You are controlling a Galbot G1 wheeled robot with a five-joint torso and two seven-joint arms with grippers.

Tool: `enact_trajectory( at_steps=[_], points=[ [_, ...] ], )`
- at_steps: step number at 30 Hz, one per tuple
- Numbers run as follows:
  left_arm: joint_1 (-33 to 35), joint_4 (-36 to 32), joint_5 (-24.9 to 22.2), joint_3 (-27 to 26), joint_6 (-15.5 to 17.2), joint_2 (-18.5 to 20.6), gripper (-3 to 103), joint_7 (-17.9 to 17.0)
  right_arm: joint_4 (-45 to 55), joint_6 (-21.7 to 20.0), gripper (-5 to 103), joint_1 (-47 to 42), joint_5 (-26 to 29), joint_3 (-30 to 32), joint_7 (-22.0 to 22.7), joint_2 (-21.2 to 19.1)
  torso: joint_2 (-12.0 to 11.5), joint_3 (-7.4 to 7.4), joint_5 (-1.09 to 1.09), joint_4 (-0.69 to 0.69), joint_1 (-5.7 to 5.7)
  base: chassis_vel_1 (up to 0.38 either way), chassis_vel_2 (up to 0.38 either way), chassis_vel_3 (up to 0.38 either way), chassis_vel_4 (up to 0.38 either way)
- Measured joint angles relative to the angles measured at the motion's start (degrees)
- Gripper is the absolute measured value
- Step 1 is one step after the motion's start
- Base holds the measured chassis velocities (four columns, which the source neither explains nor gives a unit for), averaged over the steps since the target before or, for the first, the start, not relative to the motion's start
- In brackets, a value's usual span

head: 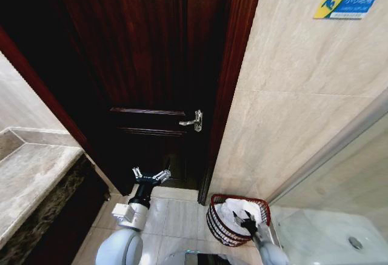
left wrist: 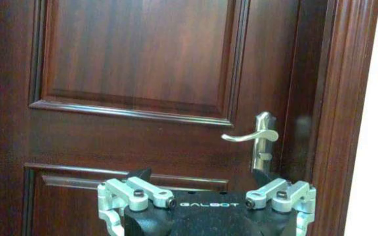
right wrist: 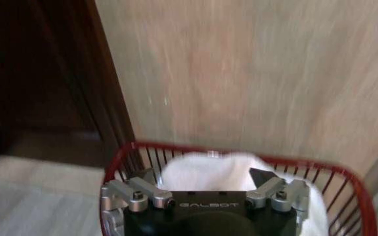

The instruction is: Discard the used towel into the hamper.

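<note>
1. The hamper is a round basket of thin dark wire with a thicker red rim, narrowing toward its base. It stands on the pale tiled floor against the beige stone-look wall, just beside the door frame.
2. The towel is white, soft and bunched. It lies inside the hamper, heaped up to rim level and draped against the far side.
3. The right gripper is black with silver metal knuckles. It hangs just above the hamper's near rim, pointing down at the towel.
4. Its jaws stand wide apart. In the right wrist view the towel lies just beyond and between the dark fingertips. Whether they touch the cloth cannot be told; they are not closed on it.
5. The hamper's rim curves around beyond the jaws in that view, with the wire bars falling away below it.
6. The left gripper is held up in front of the door, well away from the hamper, its jaws splayed wide and empty.
7. The door is dark, glossy wood with raised panels. Its silver lever handle sits beyond the left jaws, nearer the right-hand finger, not touching.
</note>
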Motion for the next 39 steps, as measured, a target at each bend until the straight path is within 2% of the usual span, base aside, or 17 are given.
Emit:
enact_trajectory(
  at_steps=[4, 7, 10, 11, 13, 14, 17, 22, 29, 32, 39],
  points=[
    [0.0, 0.0, 0.0, 0.0, 0.0, 0.0, 100, 0.0, 5.3, 2.3, 99, -3.8, 1.2, 0.9, -0.1, -0.1, 0.0, 0.0, 0.01, 0.0, 0.0, 0.0, 0.0, 0.0, 0.0],
    [0.0, 0.0, 0.0, 0.0, 0.0, 0.0, 100, 0.0, 13.0, 3.2, 100, -7.7, 0.7, 2.7, 0.4, 1.4, 0.0, 0.0, 0.02, -0.01, 0.0, 0.0, 0.0, 0.0, 0.0],
    [0.0, 0.0, 0.0, 0.0, 0.0, 0.0, 100, 0.0, 17.9, 3.2, 100, -9.3, 0.1, 3.4, 1.9, 2.5, 0.0, 0.0, -0.02, -0.01, 0.0, 0.0, 0.0, 0.0, 0.0],
    [0.0, 0.0, 0.0, 0.0, 0.0, 0.0, 100, 0.0, 22.6, 3.2, 100, -10.4, -0.3, 3.7, 4.3, 3.4, 0.0, 0.0, 0.01, 0.0, 0.0, 0.0, 0.0, 0.0, 0.0],
    [0.0, 0.0, 0.0, 0.0, 0.0, 0.0, 100, 0.0, 29.6, 2.4, 100, -11.3, -0.6, 4.3, 6.3, 4.8, 0.0, 0.01, -0.02, 0.01, 0.0, 0.0, 0.0, 0.0, 0.0],
    [0.0, 0.0, 0.0, 0.0, 0.0, 0.0, 100, 0.0, 29.6, 2.4, 100, -11.3, -0.6, 4.3, 6.3, 4.8, 0.0, 0.01, -0.02, 0.01, 0.0, 0.0, 0.0, 0.0, 0.0],
    [0.0, 0.0, 0.0, 0.0, 0.0, 0.0, 100, 0.0, 39.3, 0.0, 100, -11.7, -0.6, 5.3, 7.2, 6.9, 0.0, 0.01, 0.0, 0.0, 0.0, 0.0, 0.0, 0.0, 0.0],
    [0.0, 0.0, 0.0, 0.0, 0.0, 0.0, 100, 0.0, 48.6, -2.8, 100, -11.2, -0.7, 6.0, 8.5, 8.9, 0.0, 0.01, -0.01, 0.0, 0.0, 0.0, 0.0, 0.0, 0.0],
    [0.0, 0.0, 0.0, 0.0, 0.0, 0.0, 100, 0.0, 57.1, -3.8, 100, -12.2, -1.2, 6.2, 9.3, 9.9, 0.0, 0.01, 0.0, -0.01, 0.0, 0.0, 0.0, 0.0, 0.0],
    [0.0, 0.0, 0.0, 0.0, 0.0, 0.0, 100, 0.0, 59.5, -3.9, 100, -12.9, -1.2, 7.3, 7.6, 10.4, 0.0, 0.01, 0.0, -0.01, 0.0, 0.0, 0.0, 0.0, 0.0],
    [0.0, 0.0, 0.0, 0.0, 0.0, 0.0, 100, 0.0, 59.9, -3.4, 100, -13.0, -0.8, 7.8, 7.5, 11.4, 0.0, 0.01, 0.0, 0.0, 0.0, 0.0, 0.0, 0.0, 0.0]
  ],
)
